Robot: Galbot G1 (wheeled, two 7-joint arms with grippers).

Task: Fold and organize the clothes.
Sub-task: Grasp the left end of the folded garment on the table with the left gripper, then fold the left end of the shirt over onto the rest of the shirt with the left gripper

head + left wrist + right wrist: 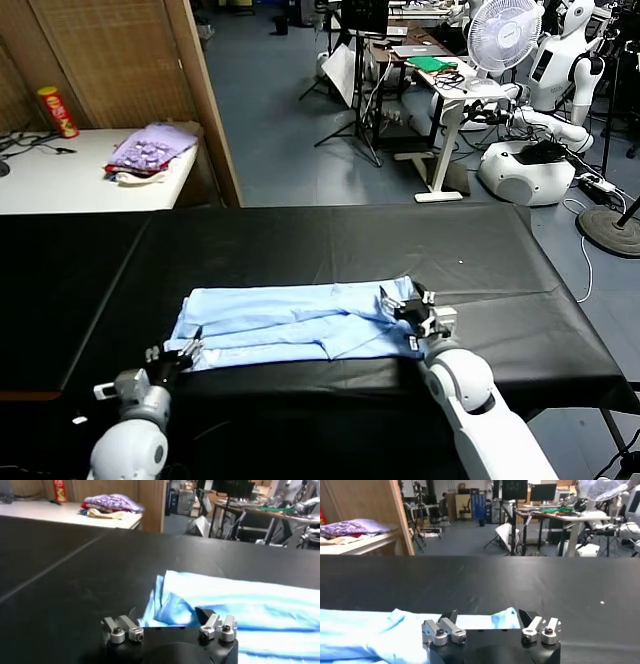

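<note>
Both end effectors sit at the two ends of the T-shirt (300, 322), which lies flattened in a long band on the black counter (330, 235). Left end effector (183, 352) at its left end, fingers apart, nothing pinched. Right end effector (420, 315) at the right end, fingers apart, empty. Judged step: fold underway, grasp not made. Next: close only the left on the left end, then drag the shirt left.

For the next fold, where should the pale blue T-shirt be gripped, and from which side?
Probably at its left end: the pale blue T-shirt lies flat as a long band across the black table, short ends by each arm. The left gripper would come in low from the robot's side, pinching the thin layers.
</note>
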